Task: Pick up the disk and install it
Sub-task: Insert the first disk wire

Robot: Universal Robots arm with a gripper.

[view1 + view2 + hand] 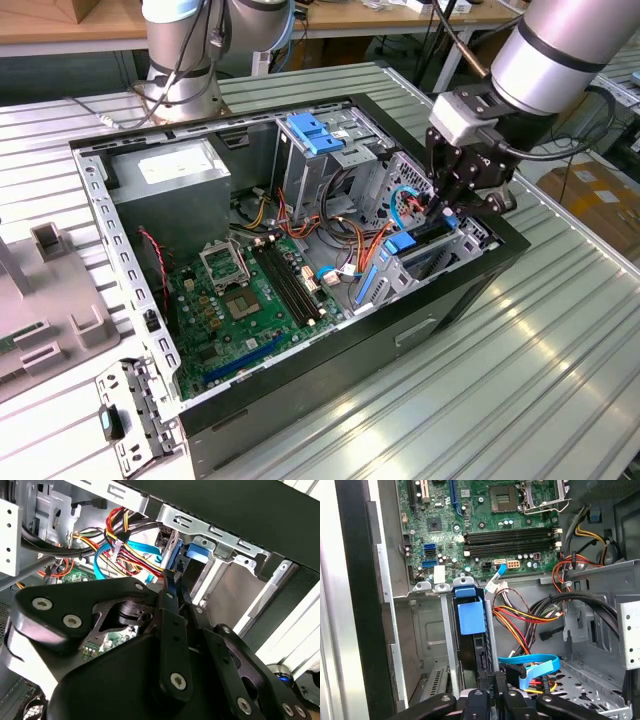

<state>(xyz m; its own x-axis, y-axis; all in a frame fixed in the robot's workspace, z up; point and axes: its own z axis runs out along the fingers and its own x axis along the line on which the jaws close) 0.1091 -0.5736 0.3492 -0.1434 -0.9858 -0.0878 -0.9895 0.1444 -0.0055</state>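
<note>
The disk stands on edge in the drive bay at the front corner of the open computer case, on the exterior view's right. In the first wrist view it is a dark slab between the bay's metal walls, with a blue rail tab at its far end. My gripper hangs right over that bay. Its black fingers are nearly closed, the tips at the disk's near edge beside the blue rail. The disk's thin edge is held between them. The gripper meets the slab's end.
Red, yellow and orange wires and a blue flat cable lie close beside the bay. The motherboard, a grey power-supply box and a light-blue latch bracket fill the case. The black case rim borders the bay.
</note>
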